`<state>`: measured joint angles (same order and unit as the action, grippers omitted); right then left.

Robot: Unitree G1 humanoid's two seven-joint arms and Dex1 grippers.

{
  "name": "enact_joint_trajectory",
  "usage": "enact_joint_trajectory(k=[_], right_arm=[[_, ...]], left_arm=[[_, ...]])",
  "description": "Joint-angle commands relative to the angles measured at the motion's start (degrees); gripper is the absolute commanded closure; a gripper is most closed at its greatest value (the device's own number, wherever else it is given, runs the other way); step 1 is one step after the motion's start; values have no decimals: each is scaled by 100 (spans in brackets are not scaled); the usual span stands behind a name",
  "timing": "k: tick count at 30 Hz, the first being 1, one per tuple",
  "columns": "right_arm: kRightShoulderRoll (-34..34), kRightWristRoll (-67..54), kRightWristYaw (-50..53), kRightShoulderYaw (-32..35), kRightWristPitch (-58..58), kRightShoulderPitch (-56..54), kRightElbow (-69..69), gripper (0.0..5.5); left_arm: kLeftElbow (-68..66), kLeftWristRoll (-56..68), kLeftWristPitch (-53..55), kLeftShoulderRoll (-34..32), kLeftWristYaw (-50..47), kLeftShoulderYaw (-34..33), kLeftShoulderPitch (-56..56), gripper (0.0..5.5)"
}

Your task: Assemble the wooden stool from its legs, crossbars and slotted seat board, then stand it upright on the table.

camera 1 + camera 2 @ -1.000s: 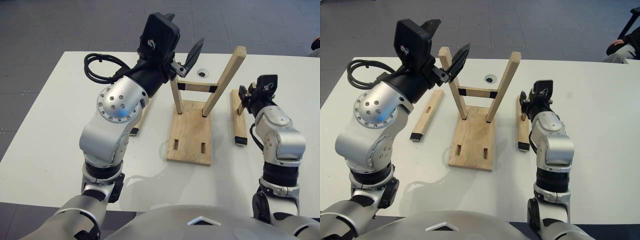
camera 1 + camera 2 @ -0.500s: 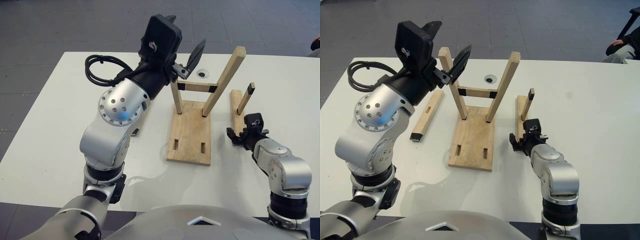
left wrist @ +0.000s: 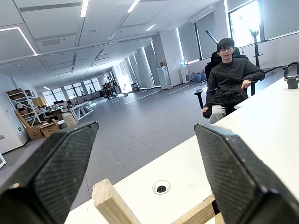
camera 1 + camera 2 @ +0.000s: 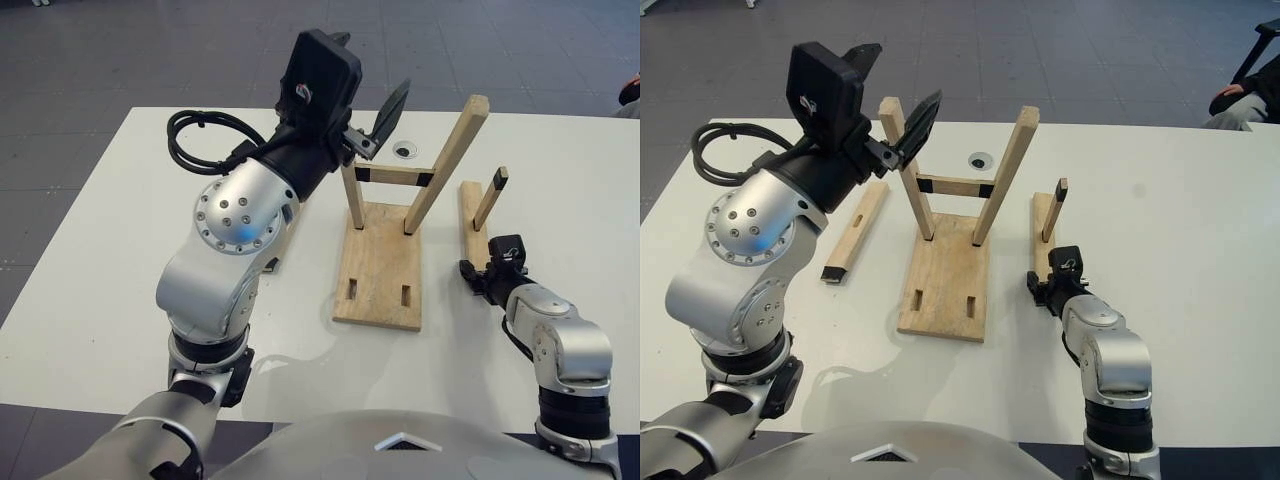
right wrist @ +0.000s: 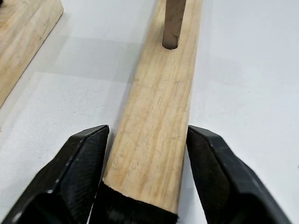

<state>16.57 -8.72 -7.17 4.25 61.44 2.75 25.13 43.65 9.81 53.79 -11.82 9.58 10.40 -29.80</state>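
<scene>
The slotted seat board [image 4: 380,268] lies flat on the table. Two legs [image 4: 446,160] stand in it, joined by a crossbar [image 4: 396,174]. My left gripper [image 4: 892,85] is open, with nothing between its fingers [image 3: 56,172]. A third leg [image 4: 1044,240] lies to the right of the board with a short crossbar [image 4: 1054,208] standing in it. My right gripper [image 5: 148,154] is open and low over the table, straddling the near end of this leg [image 5: 156,121]. A fourth leg [image 4: 855,230] lies to the left of the board.
A round cable hole [image 4: 981,158] sits in the white table [image 4: 1200,250] behind the standing legs. A black cable [image 4: 200,135] loops off my left arm. The table's right side has free room.
My right gripper let go of the short crossbar, leaving it standing in the lying leg, and drew back to that leg's near end. The left arm has stayed put.
</scene>
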Motion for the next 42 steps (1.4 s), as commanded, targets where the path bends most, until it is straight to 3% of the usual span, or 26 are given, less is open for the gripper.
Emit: enact_joint_trajectory(k=[1, 6, 9, 13, 17, 22, 25, 26, 34, 42], right_arm=[[224, 78, -46, 166, 100, 20, -454, 340], [618, -102, -440, 532, -322, -682, -921, 345], [897, -756, -777, 1494, -917, -2500, -1623, 345], [970, -2403, -1580, 2615, -861, -4128, -2165, 345], [1103, -4323, -2614, 3013, 49, -4688, -2225, 345], [1079, -5847, -3477, 2574, 798, -5015, -2203, 345], [1068, -6197, -3884, 2118, 917, -4845, -1926, 345], [1043, -6276, -3967, 1971, 925, -4819, -1854, 345], [685, -6548, -3868, 1202, 776, -4742, -1545, 345], [660, -6523, -3954, 752, 613, -4613, -1349, 345]], left_arm=[[47, -43, 111, -9, -69, -66, 36, 169], [10, 5, 99, -104, 12, -238, 79, 169], [-177, 576, 250, -275, 456, -1116, -31, 169], [-542, 2675, 916, -843, 2021, -2606, 26, 169], [-1370, 4451, 1305, -1729, 3539, -3349, 32, 169], [-2085, 6037, 1402, -1674, 3500, -3483, -504, 169], [-2337, 6408, 1365, -1628, 3214, -3280, -603, 122], [-2375, 6466, 1348, -1619, 3087, -3202, -591, 102], [-2289, 6636, 1113, -1629, 2657, -2644, -496, 100], [-2704, 7550, 1118, -1819, 2480, -2594, -862, 100]])
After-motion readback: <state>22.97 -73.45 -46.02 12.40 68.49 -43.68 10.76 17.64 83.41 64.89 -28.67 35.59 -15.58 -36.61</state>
